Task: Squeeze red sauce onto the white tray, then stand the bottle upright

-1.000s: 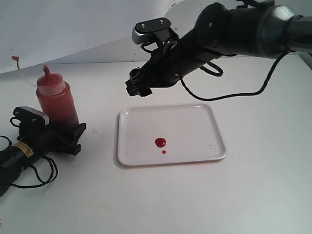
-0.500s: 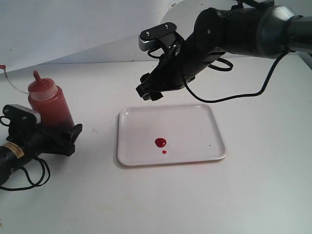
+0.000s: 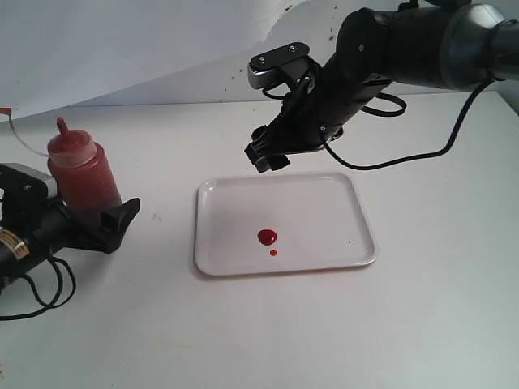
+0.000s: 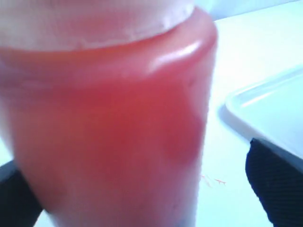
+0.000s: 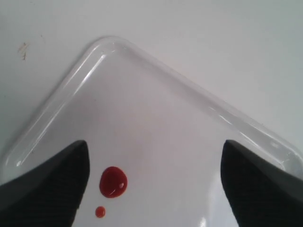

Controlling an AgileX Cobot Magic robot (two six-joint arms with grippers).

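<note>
Bottle (image 3: 79, 166) (upright) stands within spread left hand (image 3: 91, 209).

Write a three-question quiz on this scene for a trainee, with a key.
1. Multiple choice. Relative to the white tray, the bottle is: A lying on it; B upright on the table beside it; C hanging above it.
2. True or false: two spots of red sauce, one larger than the other, lie on the tray.
3. Fill in: the right hand, its fingers apart, holds ____.

Key: 1 B; 2 true; 3 nothing.
</note>
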